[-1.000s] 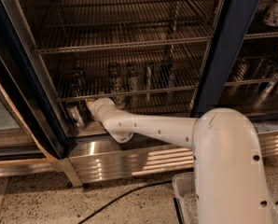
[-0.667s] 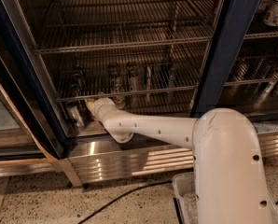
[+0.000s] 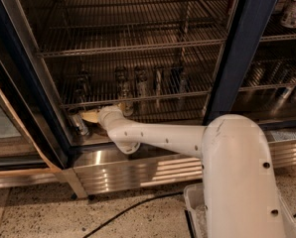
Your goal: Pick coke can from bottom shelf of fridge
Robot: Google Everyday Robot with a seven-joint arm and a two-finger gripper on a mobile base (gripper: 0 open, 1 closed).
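Coke can (image 3: 81, 125): taken to be the small shiny-rimmed cylinder, tilted, low in the front left corner of the open fridge (image 3: 237, 48) compartment; its colour does not read in the dim light, so the match is uncertain. It sits just below the front rail of the bottom shelf (image 3: 192, 91), close to the left door frame. Gripper (image 3: 90, 116): at the end of the white arm (image 3: 163, 138), which reaches in from the lower right over the ribbed steel base (image 3: 138, 170). The gripper lies just right of and slightly above the cylinder; contact cannot be told, but the gripper is fully open. Bottom shelf contents: a row of upright dim cans (image 3: 140, 79) standing behind the rail, spread from left to centre-right, all apart from the gripper. Upper racks (image 3: 128, 46) are seen as bare wire. Right compartment, behind the blue post: more containers (image 3: 259, 73) on its racks and a white labelled bottle (image 3: 294, 9) at top right. A dark cable (image 3: 123, 214) lies on the speckled floor.
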